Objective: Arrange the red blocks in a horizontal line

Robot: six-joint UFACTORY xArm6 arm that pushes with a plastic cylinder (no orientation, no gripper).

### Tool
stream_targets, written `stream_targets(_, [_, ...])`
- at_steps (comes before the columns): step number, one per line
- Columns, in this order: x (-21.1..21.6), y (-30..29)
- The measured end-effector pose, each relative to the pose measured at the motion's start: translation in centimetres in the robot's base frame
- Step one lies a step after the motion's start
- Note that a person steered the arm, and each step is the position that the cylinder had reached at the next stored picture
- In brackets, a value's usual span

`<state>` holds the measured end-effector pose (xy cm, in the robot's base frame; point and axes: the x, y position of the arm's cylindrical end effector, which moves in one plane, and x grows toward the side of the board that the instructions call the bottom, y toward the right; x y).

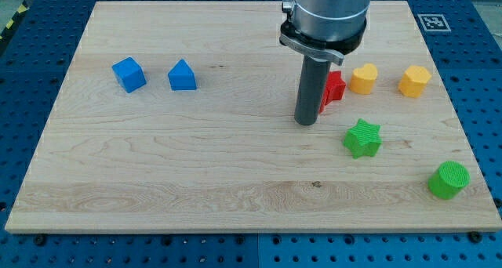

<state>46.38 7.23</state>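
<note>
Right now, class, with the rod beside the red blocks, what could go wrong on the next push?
1. My tip hides part of the red blocks, so their layout is uncertain.
2. The yellow heart block sits close on the view's right; a push that way may knock it.

rod hides part of red block [336, 86]
</note>
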Motion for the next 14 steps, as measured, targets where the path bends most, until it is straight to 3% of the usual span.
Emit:
stream_targets(3, [-4.0, -5.0])
stream_targets(4, [-2.1, -5.0])
stream_targets(7, [-0.4, 3.1])
stream_targets(14, [-3.0, 3.3])
